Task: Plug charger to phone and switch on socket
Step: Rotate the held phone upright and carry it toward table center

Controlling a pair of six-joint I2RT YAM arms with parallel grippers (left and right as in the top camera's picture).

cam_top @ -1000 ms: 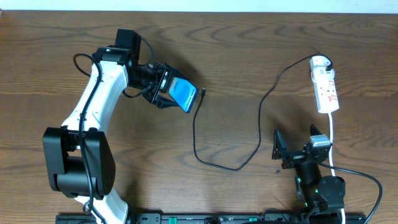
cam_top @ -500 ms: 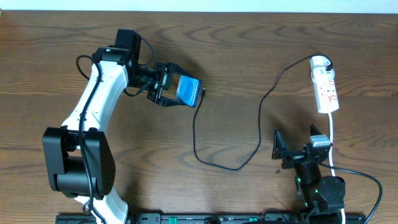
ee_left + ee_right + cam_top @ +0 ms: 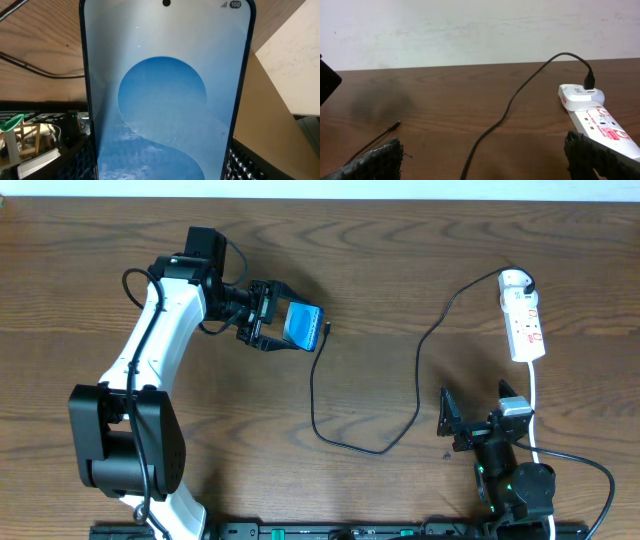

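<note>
Currently: left gripper (image 3: 281, 321) pinches phone (image 3: 305, 327), right gripper (image 3: 477, 416) spread — we risk phone slipping, port missing the charger (image 3: 372, 452) alongside.

Brown wooden table (image 3: 400, 280), white wall (image 3: 470, 30) behind its far edge

I counted one phone (image 3: 303, 324) at eleven o'clock, one black cable (image 3: 420, 395) across the middle, one strip (image 3: 525, 328) at two o'clock, one adapter (image 3: 515, 280) on it, and one white cord (image 3: 533, 415). I had two arms: left arm (image 3: 150, 350) and right arm (image 3: 505, 465).
</note>
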